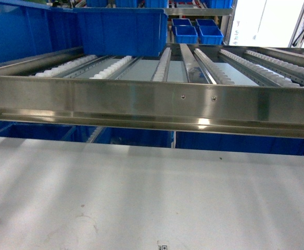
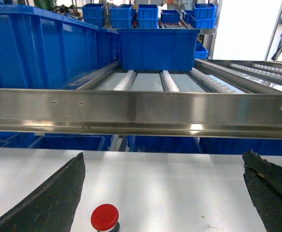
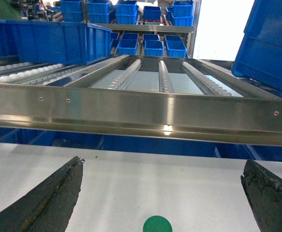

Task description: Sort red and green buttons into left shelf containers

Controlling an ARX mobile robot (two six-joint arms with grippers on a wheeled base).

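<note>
Your left gripper point(image 2: 162, 193) and right gripper point(image 3: 162, 193) both sit level, jaws spread wide, holding nothing.

Landmark: shelf front rail point(image 1: 152, 104). Counter point(image 1: 141, 198) before rail, lower. Roller tracks point(image 1: 113, 66) behind rail. Two large bins point(image 1: 123, 31) on tracks behind rail, left part. Small trays point(image 1: 198, 32) far behind rail. One button point(image 2: 105, 217) on counter before rail; another button point(image 3: 157, 224) likewise. More bins point(image 1: 136, 136) under rail.
</note>
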